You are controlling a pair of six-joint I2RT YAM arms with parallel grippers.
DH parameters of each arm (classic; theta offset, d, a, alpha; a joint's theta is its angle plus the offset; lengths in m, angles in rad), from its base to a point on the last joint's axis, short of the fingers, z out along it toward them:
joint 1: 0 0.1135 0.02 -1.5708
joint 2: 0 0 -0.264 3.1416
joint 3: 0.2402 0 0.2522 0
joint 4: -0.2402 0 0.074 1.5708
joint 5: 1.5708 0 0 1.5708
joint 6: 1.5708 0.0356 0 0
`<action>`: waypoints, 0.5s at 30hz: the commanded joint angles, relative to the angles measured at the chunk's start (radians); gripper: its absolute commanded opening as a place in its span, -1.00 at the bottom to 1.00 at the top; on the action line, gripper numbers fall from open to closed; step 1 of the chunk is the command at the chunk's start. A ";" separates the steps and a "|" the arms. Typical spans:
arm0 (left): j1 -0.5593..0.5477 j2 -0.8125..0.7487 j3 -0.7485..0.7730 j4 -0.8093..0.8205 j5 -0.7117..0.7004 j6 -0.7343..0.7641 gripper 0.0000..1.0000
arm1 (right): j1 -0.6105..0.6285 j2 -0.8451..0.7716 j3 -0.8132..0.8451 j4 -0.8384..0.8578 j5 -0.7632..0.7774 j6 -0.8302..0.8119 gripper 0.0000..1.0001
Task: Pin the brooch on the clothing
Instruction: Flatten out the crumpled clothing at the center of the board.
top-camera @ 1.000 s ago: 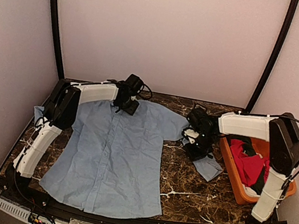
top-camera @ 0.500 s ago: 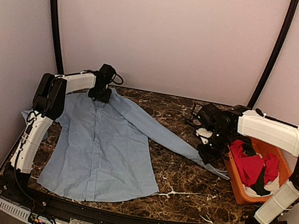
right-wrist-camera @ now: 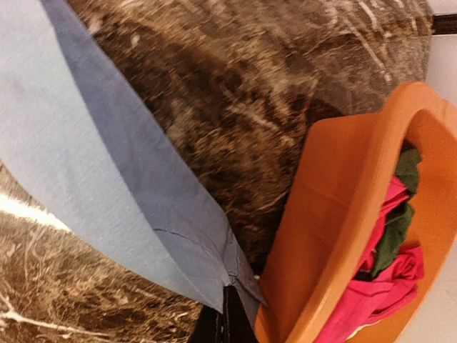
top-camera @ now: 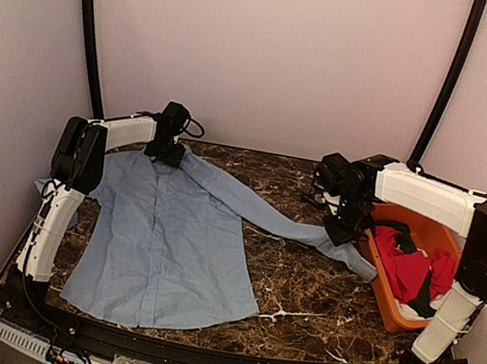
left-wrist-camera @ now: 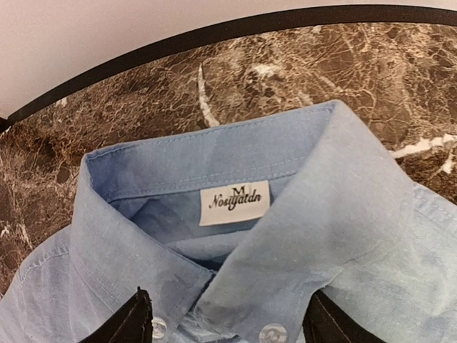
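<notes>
**1. Nearest: table [top-camera: 299, 296].** Dark veined marble. We record the shirt [top-camera: 168, 235] spread front-up on its left half, with the hem toward the near edge and the buttoned placket running away from us. We judge it is laid flat so that a pin can enter one smooth patch of cloth.

**2. Middle right: sleeve [top-camera: 257, 211].** It is drawn out rightward across the marble. The right gripper [top-camera: 343, 233] is clenched on it close to the cuff. In the wrist view the cuff's hem runs straight into the closed dark tips. We read this hold as a way of pulling the sleeve straight and clear of the shirt's body.

**3. Right edge: orange basket [top-camera: 383, 287].** It stands just beside the cuff and holds a red garment [top-camera: 412, 268] and some darker cloth. None of this belongs to the job.

**4. Farthest: collar [left-wrist-camera: 214, 150].** It lies at the far left with its white label [left-wrist-camera: 234, 202] facing up. The left gripper [top-camera: 166, 148] hangs over it, released. Its fingers [left-wrist-camera: 132, 321] stand apart on either side of the top buttons and pinch nothing. It is likely placed there to square or steady the neckline.

**5. Not found: brooch.** We see it in no view; it may be hidden or too small to tell. By our judgement, pinning is not yet begun.
</notes>
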 commanded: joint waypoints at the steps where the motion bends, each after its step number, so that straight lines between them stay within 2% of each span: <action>1: -0.021 -0.096 -0.026 0.002 0.068 0.047 0.45 | -0.041 0.063 0.103 -0.030 0.180 0.009 -1.00; 6: -0.049 -0.146 -0.047 0.043 0.114 0.125 0.54 | -0.064 0.171 0.148 -0.029 0.170 -0.032 -0.89; 11: -0.094 -0.162 -0.029 0.123 0.150 0.216 0.68 | -0.066 0.214 0.174 -0.022 0.135 -0.048 -0.47; 15: -0.111 -0.105 0.060 0.108 0.194 0.252 0.66 | -0.061 0.170 0.212 -0.026 0.086 -0.055 -0.30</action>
